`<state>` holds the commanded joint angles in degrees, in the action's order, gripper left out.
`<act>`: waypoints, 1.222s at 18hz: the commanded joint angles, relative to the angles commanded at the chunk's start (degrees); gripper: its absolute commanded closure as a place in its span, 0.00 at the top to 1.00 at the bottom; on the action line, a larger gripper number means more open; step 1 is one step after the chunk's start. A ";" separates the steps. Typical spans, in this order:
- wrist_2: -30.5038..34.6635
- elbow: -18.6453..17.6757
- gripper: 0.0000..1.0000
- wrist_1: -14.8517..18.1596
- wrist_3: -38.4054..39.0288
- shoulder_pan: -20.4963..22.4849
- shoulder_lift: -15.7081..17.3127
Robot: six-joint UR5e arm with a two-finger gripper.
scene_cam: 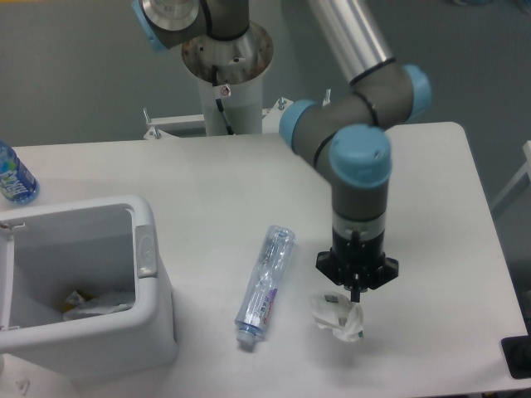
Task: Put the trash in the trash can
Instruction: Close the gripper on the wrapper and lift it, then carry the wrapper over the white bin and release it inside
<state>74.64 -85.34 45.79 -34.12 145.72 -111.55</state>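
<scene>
White table [207, 182] spans the view, with its right edge beyond the arm and its front edge near the bottom of the frame. Gripper [357, 290] hangs slightly tilted, holding the crumpled white wrapper [338, 315] above the table. Crushed clear bottle [264, 283] lies flat, just left of the wrapper, apart from it. Open tabletop separates the bottle from the white trash can [153, 323] at front left. Blue-labelled bottle [12, 176] stands at the far left edge.
</scene>
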 joint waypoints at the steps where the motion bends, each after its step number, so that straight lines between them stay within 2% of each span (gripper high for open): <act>1: -1.58 0.09 0.00 0.00 2.28 -0.09 1.49; 5: -8.97 0.09 0.00 0.00 15.28 -1.58 7.90; 8: -9.86 0.35 0.00 0.00 22.76 -6.05 12.48; 10: -9.86 0.26 0.00 0.00 25.93 -9.56 14.16; 13: -9.77 0.61 0.00 0.00 28.05 -17.20 14.34; 16: -9.51 -0.26 0.00 0.09 28.40 -23.10 14.34; 19: -9.60 -1.05 0.05 0.18 29.02 -24.61 14.17; 20: -9.77 -1.49 0.21 0.09 28.85 -24.70 14.08; 21: -9.95 -1.58 0.68 0.00 28.58 -24.70 13.99; 22: -9.86 -1.41 0.93 0.00 28.67 -24.70 13.99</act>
<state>64.77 -86.75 45.79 -5.45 121.03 -97.56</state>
